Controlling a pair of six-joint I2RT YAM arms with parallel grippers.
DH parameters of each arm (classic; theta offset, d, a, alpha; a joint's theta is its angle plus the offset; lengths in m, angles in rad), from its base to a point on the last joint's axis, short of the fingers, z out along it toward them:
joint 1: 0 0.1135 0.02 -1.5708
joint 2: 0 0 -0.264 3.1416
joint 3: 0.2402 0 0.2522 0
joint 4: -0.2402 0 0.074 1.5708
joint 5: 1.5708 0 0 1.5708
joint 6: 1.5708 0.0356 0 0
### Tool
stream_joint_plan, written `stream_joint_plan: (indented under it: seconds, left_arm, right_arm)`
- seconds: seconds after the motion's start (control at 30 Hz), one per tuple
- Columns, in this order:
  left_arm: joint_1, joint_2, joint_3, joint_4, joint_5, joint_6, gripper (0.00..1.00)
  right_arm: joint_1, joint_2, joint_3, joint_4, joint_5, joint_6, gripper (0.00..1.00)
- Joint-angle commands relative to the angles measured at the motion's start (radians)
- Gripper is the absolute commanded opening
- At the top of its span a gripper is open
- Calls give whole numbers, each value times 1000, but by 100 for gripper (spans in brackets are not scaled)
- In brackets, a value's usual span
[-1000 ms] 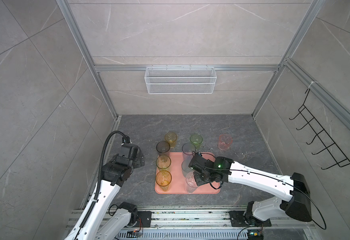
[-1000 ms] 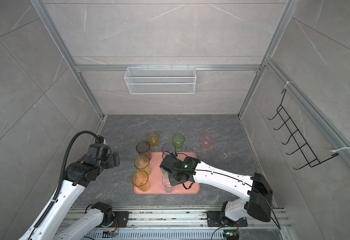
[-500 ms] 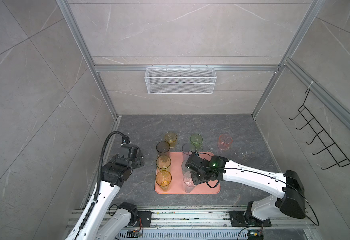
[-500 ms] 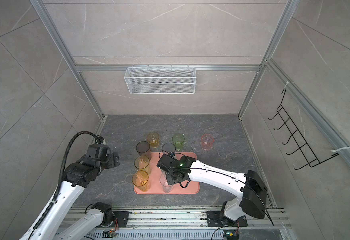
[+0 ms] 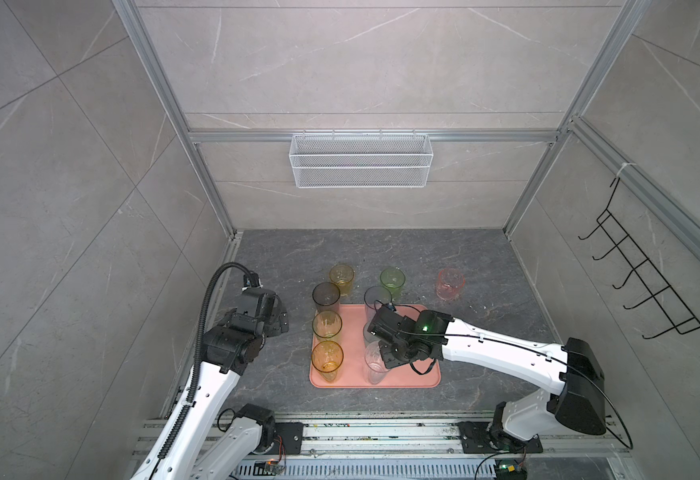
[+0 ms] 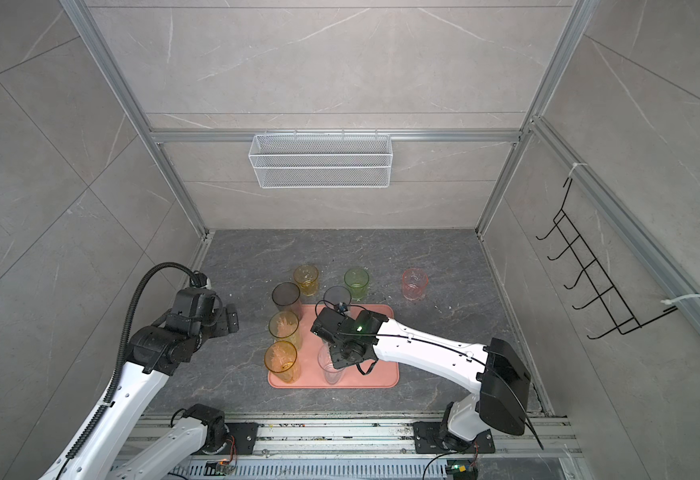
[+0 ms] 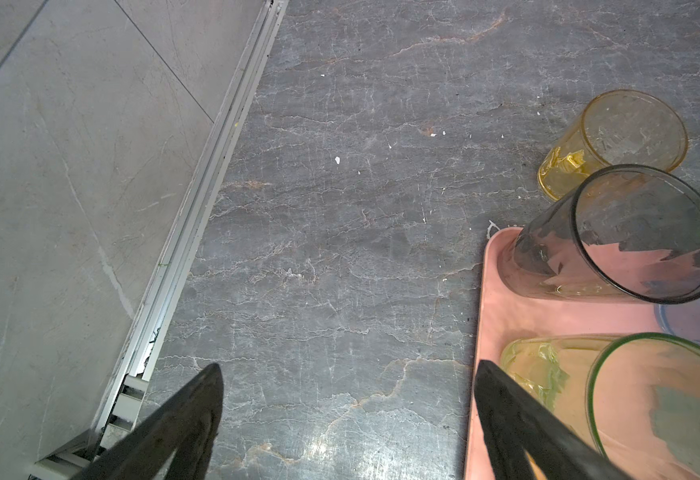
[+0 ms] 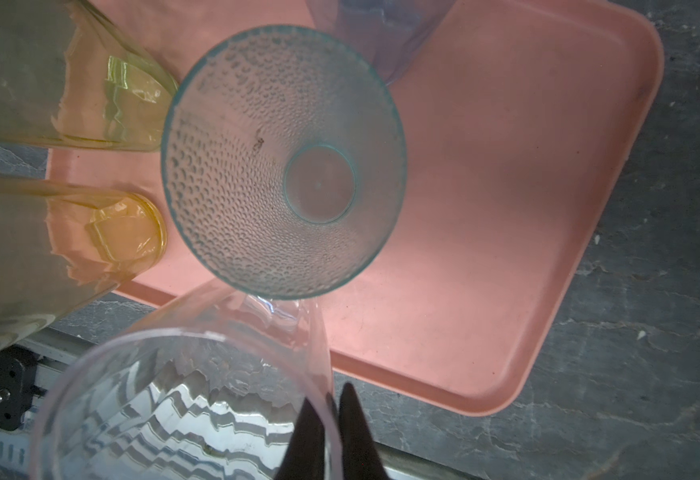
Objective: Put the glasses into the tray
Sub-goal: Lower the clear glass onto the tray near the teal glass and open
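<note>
Right pincer is holding the clear glass over the front of the tray.

The right pincer point(image 8: 331, 399) is squeezing the rim of the clear glass point(image 5: 374, 365). The glass is standing straight up, mouth up, hanging right under the pincer. It is in the front part of the pink tray point(image 5: 423, 374), just beside the teal glass point(image 8: 282, 162). I cannot tell if its bottom is touching yet, so I think it is only needing a straight drop. The left pincer point(image 7: 348, 368) is hanging wide open and empty over the table point(image 7: 340, 208). The pink glass point(image 5: 450, 284) is sitting nearer the right arm.
</note>
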Motion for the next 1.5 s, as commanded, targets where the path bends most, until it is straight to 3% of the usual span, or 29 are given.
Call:
stream_joint_plan:
  seconds: [0.0, 0.73, 1.1, 1.47]
  left_arm:
    - [7, -14, -6, 11, -11, -1, 95]
    - [10, -15, -6, 10, -13, -3, 95]
    - [10, -14, -6, 10, -13, -4, 95]
    - [10, -13, -4, 9, -14, -5, 95]
  right_arm:
    - [4, 26, 22, -17, -1, 9, 9]
    - [3, 24, 46, -55, 15, 18, 7]
    - [4, 5, 95, -102, 51, 17, 38]
    - [-8, -19, 310, -168, 188, -105, 43]
